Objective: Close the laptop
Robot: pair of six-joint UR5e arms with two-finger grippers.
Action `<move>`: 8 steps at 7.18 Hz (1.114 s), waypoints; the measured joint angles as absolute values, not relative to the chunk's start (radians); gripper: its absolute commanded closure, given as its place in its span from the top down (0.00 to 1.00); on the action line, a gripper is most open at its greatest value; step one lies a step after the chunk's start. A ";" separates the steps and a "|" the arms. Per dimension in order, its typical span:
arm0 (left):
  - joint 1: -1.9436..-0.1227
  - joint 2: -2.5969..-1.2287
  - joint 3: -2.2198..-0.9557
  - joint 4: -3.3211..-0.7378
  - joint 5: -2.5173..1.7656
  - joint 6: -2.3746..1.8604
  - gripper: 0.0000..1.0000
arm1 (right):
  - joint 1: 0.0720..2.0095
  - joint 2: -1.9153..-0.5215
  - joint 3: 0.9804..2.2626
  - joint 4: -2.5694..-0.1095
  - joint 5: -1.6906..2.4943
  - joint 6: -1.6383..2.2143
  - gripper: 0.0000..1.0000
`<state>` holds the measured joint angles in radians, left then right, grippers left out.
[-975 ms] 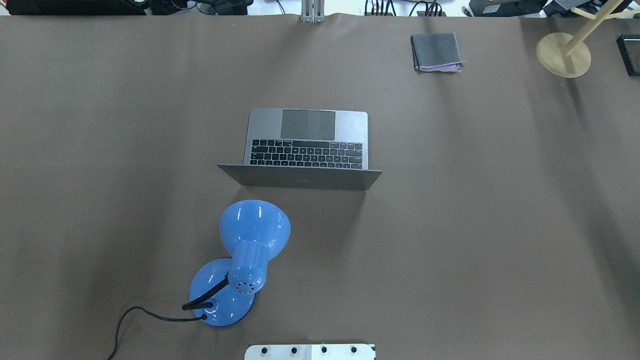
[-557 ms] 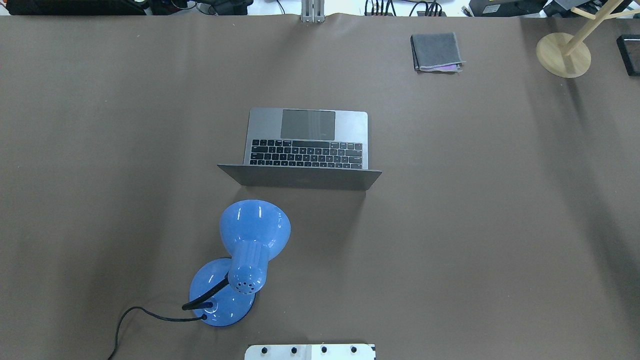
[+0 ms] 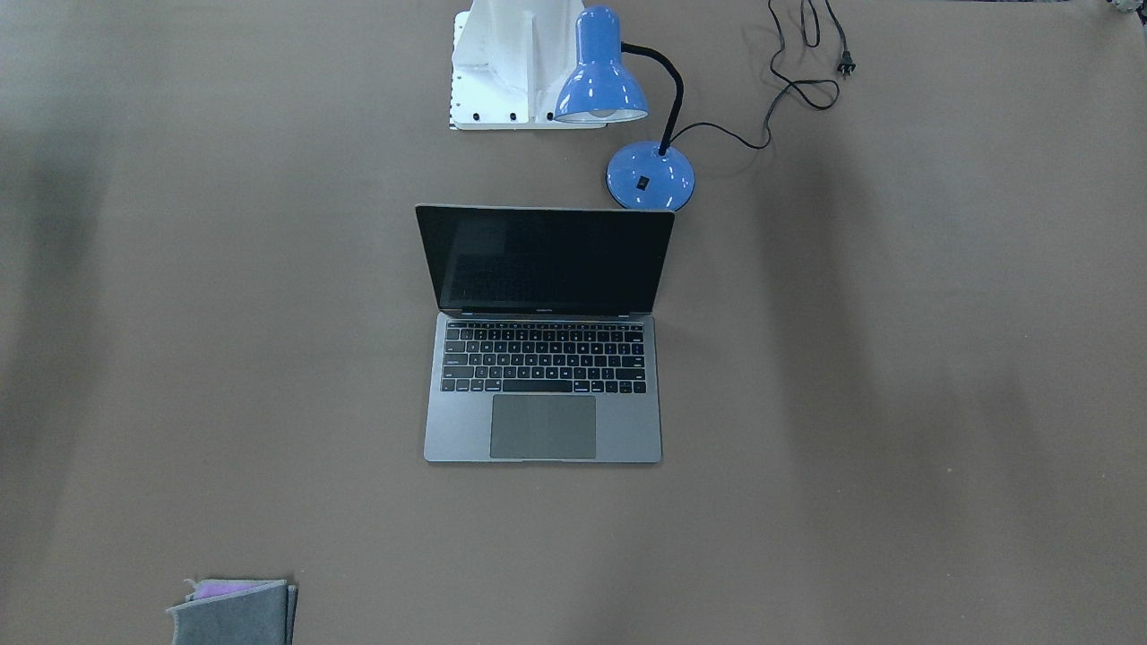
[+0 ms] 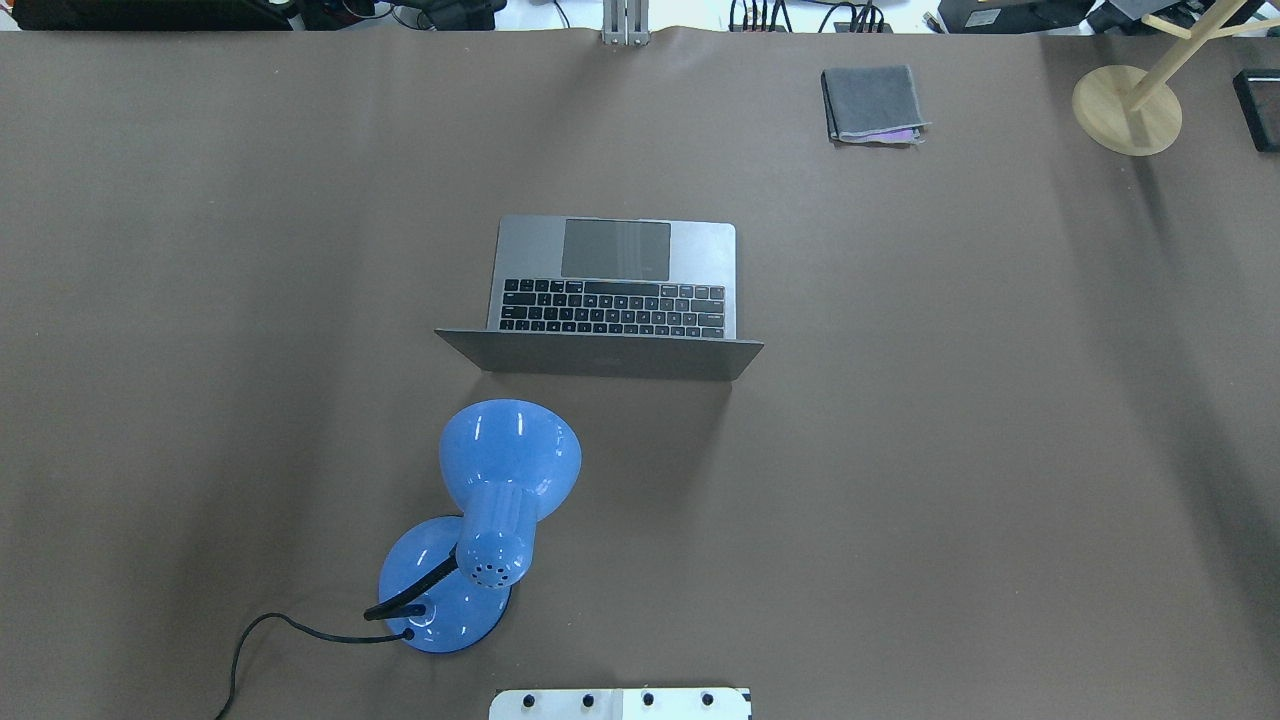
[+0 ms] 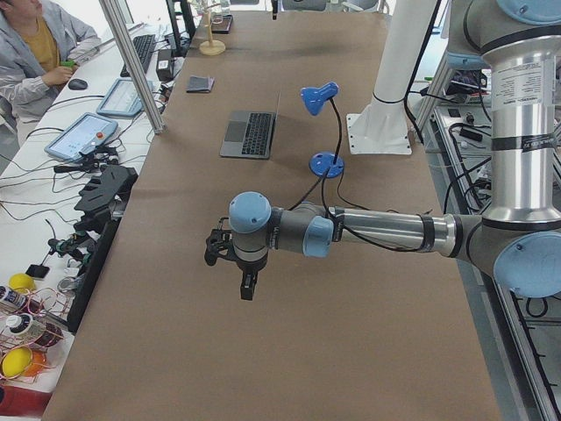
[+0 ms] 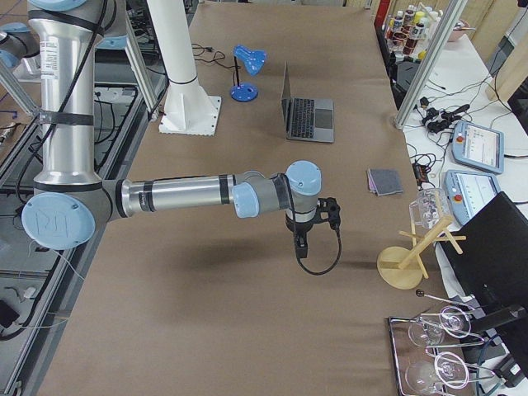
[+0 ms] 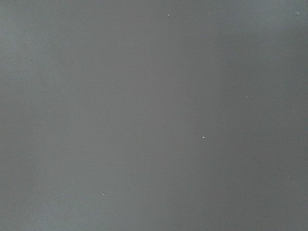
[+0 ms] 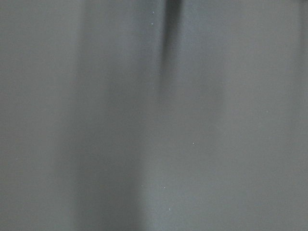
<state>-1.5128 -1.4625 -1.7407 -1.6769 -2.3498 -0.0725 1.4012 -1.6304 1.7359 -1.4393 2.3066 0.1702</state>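
Observation:
The space-grey laptop (image 4: pixel 615 290) stands open in the middle of the table, its dark screen (image 3: pixel 545 260) upright and facing away from the robot. It also shows in the exterior left view (image 5: pixel 250 133) and the exterior right view (image 6: pixel 309 115). My left gripper (image 5: pixel 247 289) hangs over bare table far from the laptop, seen only from the side; I cannot tell if it is open. My right gripper (image 6: pixel 300 246) hangs likewise at the other end of the table; I cannot tell its state. Both wrist views show only brown table surface.
A blue desk lamp (image 4: pixel 500 470) stands just behind the laptop's lid on the robot's side, its cord (image 3: pixel 789 81) trailing off. A folded grey cloth (image 4: pixel 872 103) and a wooden stand (image 4: pixel 1127 108) sit at the far right. The robot's white base (image 3: pixel 511 63) is near the lamp.

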 measured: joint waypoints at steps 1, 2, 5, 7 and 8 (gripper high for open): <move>-1.513 -1.466 -1.735 -1.677 -2.349 -0.075 0.98 | 1.401 -1.631 1.735 -1.440 2.308 0.173 1.00; -1.513 -1.464 -1.730 -1.679 -2.352 -0.077 0.98 | 1.401 -1.631 1.735 -1.440 2.310 0.179 1.00; -1.514 -1.465 -1.746 -1.680 -2.359 -0.151 0.98 | 1.399 -1.631 1.736 -1.439 2.312 0.180 1.00; -1.511 -1.472 -1.759 -1.684 -2.360 -0.233 0.98 | 1.398 -1.634 1.735 -1.424 2.317 0.181 1.00; -1.509 -1.474 -1.761 -1.691 -2.367 -0.257 0.97 | 1.397 -1.637 1.733 -1.417 2.321 0.182 1.00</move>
<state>-1.5095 -1.4741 -1.7608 -1.6906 -2.3666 -0.2566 1.3971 -1.6372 1.7327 -1.4169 2.3207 0.1821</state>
